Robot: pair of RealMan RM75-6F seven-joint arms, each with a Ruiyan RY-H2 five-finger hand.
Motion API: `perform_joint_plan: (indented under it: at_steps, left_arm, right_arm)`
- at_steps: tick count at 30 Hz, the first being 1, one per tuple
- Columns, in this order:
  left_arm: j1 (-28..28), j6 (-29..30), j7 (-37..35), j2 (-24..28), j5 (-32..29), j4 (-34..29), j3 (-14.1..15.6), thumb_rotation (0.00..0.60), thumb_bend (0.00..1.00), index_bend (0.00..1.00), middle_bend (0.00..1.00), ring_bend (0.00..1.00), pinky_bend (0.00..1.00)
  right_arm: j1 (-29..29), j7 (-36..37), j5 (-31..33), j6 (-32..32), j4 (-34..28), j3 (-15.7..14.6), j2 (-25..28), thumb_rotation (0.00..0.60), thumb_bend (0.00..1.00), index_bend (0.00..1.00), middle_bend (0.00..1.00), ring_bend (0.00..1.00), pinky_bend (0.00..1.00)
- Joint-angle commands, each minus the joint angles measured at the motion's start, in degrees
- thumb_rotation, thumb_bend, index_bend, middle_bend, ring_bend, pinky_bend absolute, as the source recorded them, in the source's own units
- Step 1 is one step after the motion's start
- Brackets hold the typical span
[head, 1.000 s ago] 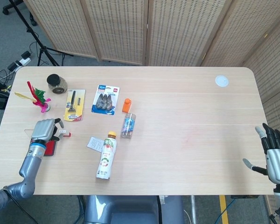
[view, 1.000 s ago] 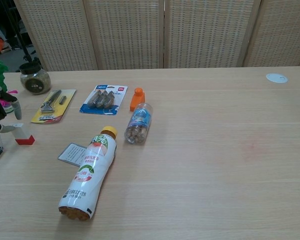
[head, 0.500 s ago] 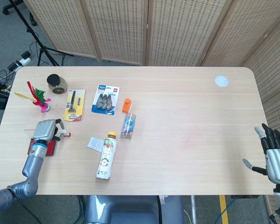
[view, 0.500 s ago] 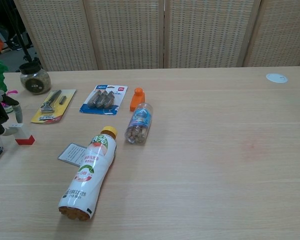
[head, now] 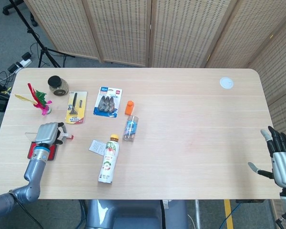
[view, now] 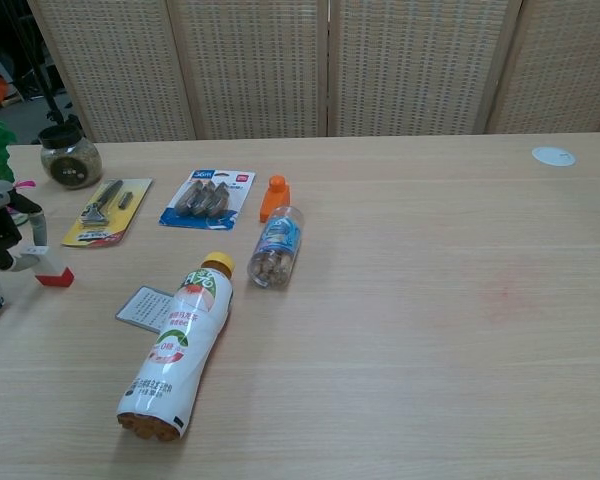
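My left hand (head: 46, 134) is over the left part of the table, fingers curled, pinching a small white stamp with a red base (head: 67, 137). The chest view shows that left hand (view: 0, 228) at the left border, with the stamp (view: 52, 275) tilted and just above the wood. Below the hand lies a red pad in a dark tray (head: 39, 152). Off the right front corner, my right hand (head: 280, 159) hangs with fingers spread and holds nothing.
A juice bottle (head: 108, 159) lies on its side over a white card (head: 96, 146). Near it are a small clear bottle (head: 130, 128), an orange cap (head: 129, 107), two blister packs (head: 107, 101) (head: 76, 107), a jar (head: 58, 85), a feathered shuttlecock (head: 40, 101) and a white disc (head: 226, 82).
The left hand has sunk slightly. The stamp's red base has tipped up and moved a little to the right. The right hand has stayed still.
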Motion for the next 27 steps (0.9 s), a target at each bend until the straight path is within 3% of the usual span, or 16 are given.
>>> perform_joint_plan:
  at_steps: [1, 7, 18, 22, 27]
  left_arm:
    - [-0.1, 1.3, 0.1, 1.6, 1.0, -2.9, -0.6, 0.600, 0.37, 0.61, 1.00, 0.92, 0.93]
    - [0.2, 3.3, 0.2, 5.0, 2.5, -8.8, -1.1, 0.600, 0.37, 0.62, 1.00, 0.92, 0.93]
    - [3.2, 4.3, 4.6, 20.4, 3.3, -26.2, 2.8, 0.600, 0.39, 0.63, 1.00, 0.92, 0.93]
    - [6.2, 5.2, -0.6, 24.3, 8.3, -27.2, 4.9, 0.600, 0.39, 0.64, 1.00, 0.92, 0.93]
    - [9.4, 5.6, -8.6, 25.3, 14.0, -23.6, 7.4, 0.600, 0.39, 0.64, 1.00, 0.92, 0.93]
  right_arm:
    - [0.0, 0.1, 0.0, 0.0, 0.0, 0.0, 0.0, 0.600, 0.00, 0.00, 0.00, 0.00, 0.00]
    - [0.0, 0.4, 0.0, -0.1, 0.0, -0.1, 0.1, 0.600, 0.00, 0.00, 0.00, 0.00, 0.00]
    - [-0.1, 0.7, -0.3, 0.1, -0.2, -0.2, 0.2, 0.600, 0.00, 0.00, 0.00, 0.00, 0.00]
    - [-0.1, 0.7, -0.5, 0.1, -0.2, -0.3, 0.1, 0.600, 0.00, 0.00, 0.00, 0.00, 0.00]
    - [-0.1, 0.5, -0.6, 0.1, -0.3, -0.4, 0.1, 0.600, 0.00, 0.00, 0.00, 0.00, 0.00]
